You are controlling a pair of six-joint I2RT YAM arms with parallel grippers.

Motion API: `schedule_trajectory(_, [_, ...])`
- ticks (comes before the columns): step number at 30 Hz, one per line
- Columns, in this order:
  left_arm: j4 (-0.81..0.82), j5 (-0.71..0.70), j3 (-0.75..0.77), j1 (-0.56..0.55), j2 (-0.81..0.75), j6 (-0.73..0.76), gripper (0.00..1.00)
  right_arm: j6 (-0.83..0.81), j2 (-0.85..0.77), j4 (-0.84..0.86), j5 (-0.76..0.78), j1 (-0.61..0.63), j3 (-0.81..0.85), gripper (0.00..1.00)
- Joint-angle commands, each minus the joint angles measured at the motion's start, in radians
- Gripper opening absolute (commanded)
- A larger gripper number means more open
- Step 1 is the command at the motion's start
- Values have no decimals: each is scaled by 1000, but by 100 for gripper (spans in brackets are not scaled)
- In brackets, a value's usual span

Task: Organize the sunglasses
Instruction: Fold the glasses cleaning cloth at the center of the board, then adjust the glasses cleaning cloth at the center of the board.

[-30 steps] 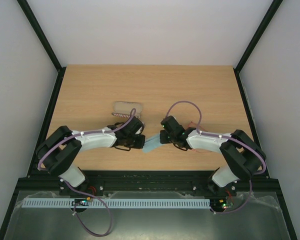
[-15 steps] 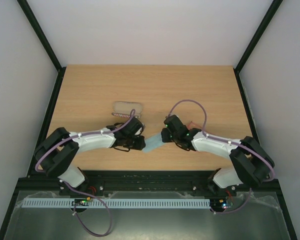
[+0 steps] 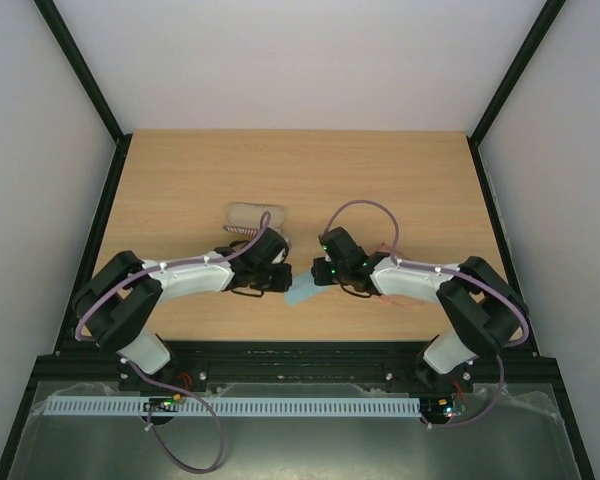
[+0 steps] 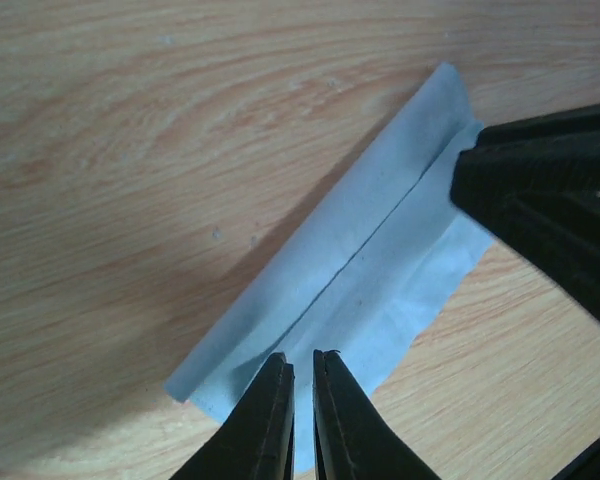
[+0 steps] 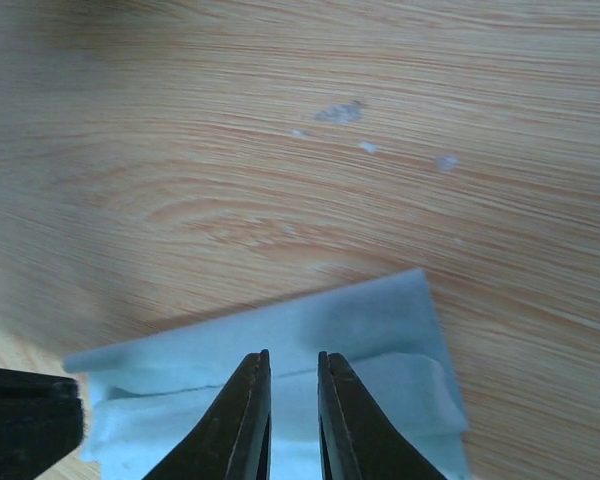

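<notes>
A light blue cloth (image 3: pixel 302 294) lies folded on the wooden table between my two grippers. My left gripper (image 3: pixel 283 278) hovers over the cloth's (image 4: pixel 380 260) near edge. Its fingers (image 4: pixel 302 355) stand a narrow slit apart with nothing between them. My right gripper (image 3: pixel 318 272) hangs over the other end of the cloth (image 5: pixel 360 320). Its fingers (image 5: pixel 293 355) are slightly apart and empty. Of the sunglasses (image 3: pixel 387 249) only a thin red sliver shows behind the right arm. The oblong case (image 3: pixel 254 215) lies behind the left gripper.
Bare wood stretches across the far half of the table (image 3: pixel 300 170). Black frame rails (image 3: pixel 105 240) run along both sides. The right gripper's black fingers (image 4: pixel 550 190) fill the right side of the left wrist view.
The cloth, held up between both grippers earlier, now lies folded on the table. Both grippers have let go of it. The right arm has moved a little toward the middle.
</notes>
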Motion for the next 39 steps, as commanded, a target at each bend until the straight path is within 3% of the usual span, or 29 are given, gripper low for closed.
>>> schedule_trajectory(1, [14,-17,31,14,13,-13,9,11,42,60,-67,-2,40,14])
schedule_trajectory(17, [14,-9,22,27,105,-17,7,18,59,79,-117,8,15,11])
schedule_trajectory(39, [-19,-33,18,34,85,-29,6,14,81,27,-125,38,-37,12])
